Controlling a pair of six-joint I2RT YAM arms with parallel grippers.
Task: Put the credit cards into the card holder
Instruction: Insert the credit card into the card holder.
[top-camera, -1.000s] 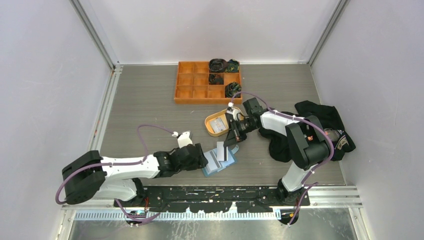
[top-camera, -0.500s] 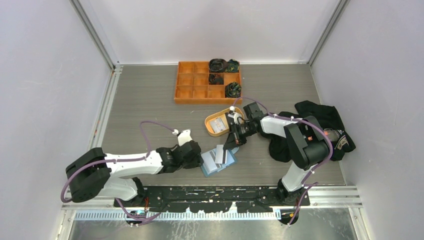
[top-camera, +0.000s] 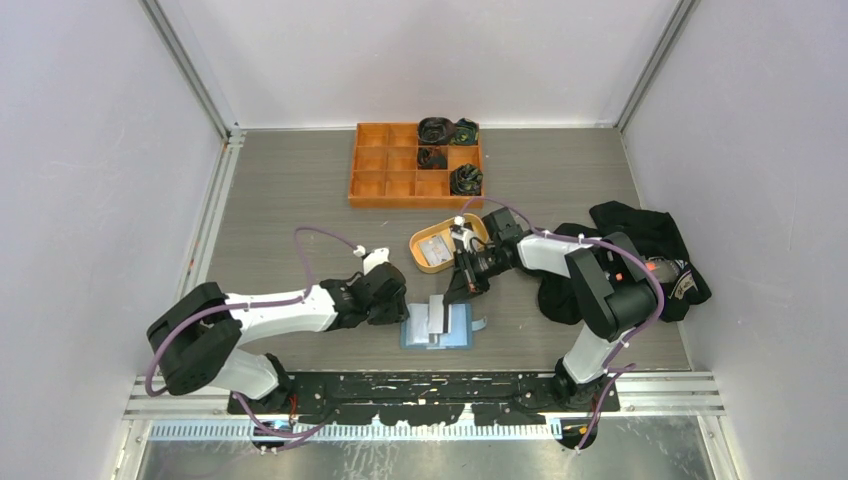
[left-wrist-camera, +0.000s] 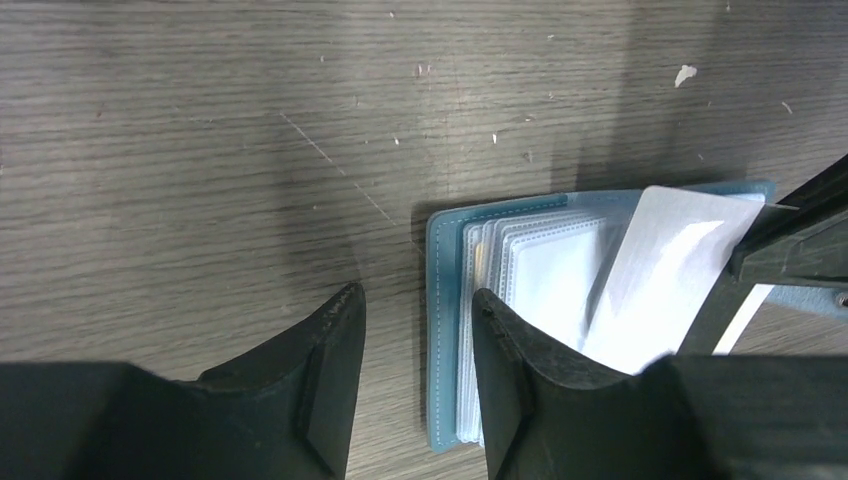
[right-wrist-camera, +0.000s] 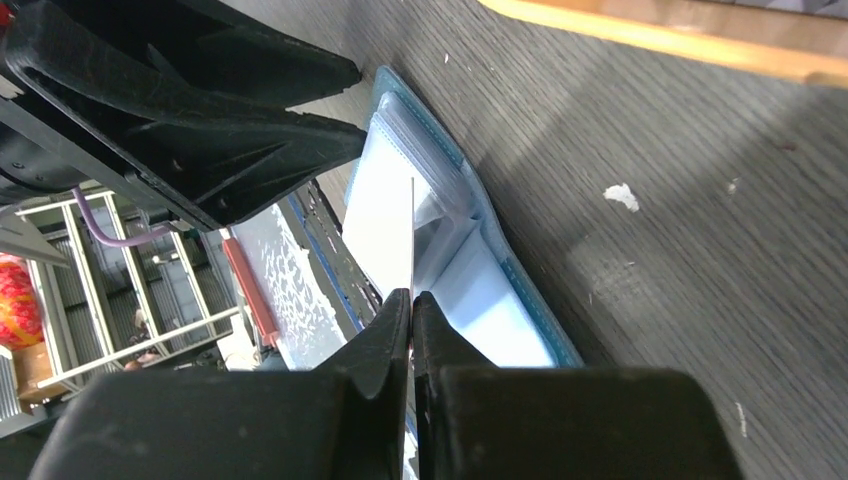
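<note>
White card (left-wrist-camera: 660, 275) pinched in right pincer (right-wrist-camera: 411, 298), print unreadable.

A grey wood-grain table (top-camera: 290, 200) sits inside a booth with plain white walls. At the far side lies an orange compartment tray (top-camera: 385, 185). 4 dark bundles (top-camera: 435, 130) sit in its right-hand compartments, and the left-hand compartments hold nothing. Just in front of the tray is an oval tan dish (top-camera: 414, 246). A crumpled black cloth (top-camera: 660, 230) lies at the table's right edge. Small white flecks (left-wrist-camera: 685, 73) dot the tabletop.
</note>
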